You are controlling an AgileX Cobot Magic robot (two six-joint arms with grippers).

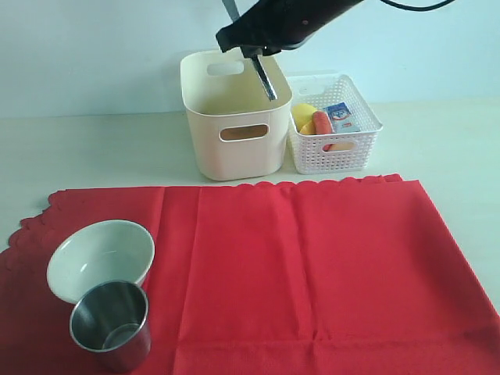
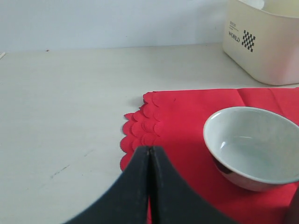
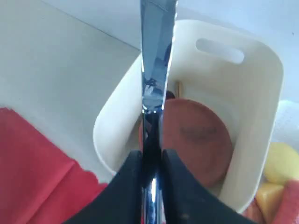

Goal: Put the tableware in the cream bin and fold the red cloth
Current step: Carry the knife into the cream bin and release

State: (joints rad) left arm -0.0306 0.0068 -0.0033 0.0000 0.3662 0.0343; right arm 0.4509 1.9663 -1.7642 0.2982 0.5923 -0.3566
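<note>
Pale tabletop [image 1: 437, 141] and a plain light wall lie behind everything. At the right gripper [image 3: 152, 161] the two dark fingers are clamped on the handle of the silver knife [image 3: 154, 60], whose handle end runs straight out past the fingertips. In the exterior view the knife hangs steeply, handle end down, over the open mouth of the cream bin [image 1: 234, 156], toward the side next to the white lattice basket [image 1: 332, 152]. That is the relation that matters: the bin lies directly below the handle end, and the knife's long axis points down into it, slanting slightly toward the basket-side wall. A release from here looks likely to send it in handle first, though it may catch on that wall. Inside the bin, under the handle end, the round brown plate [image 3: 196, 140] already lies against the bottom. In front of the bin the red cloth [image 1: 312, 266] is spread flat and unfolded. On the cloth's end well away from the bin, on the left arm's side, stand the pale bowl [image 1: 100, 258] and, touching or just beside it, the steel cup [image 1: 111, 324]. The left gripper [image 2: 149, 154] hovers near the cloth's scalloped corner with its jaws pressed together on nothing. It is the nearer arm for the bowl and cup.
</note>
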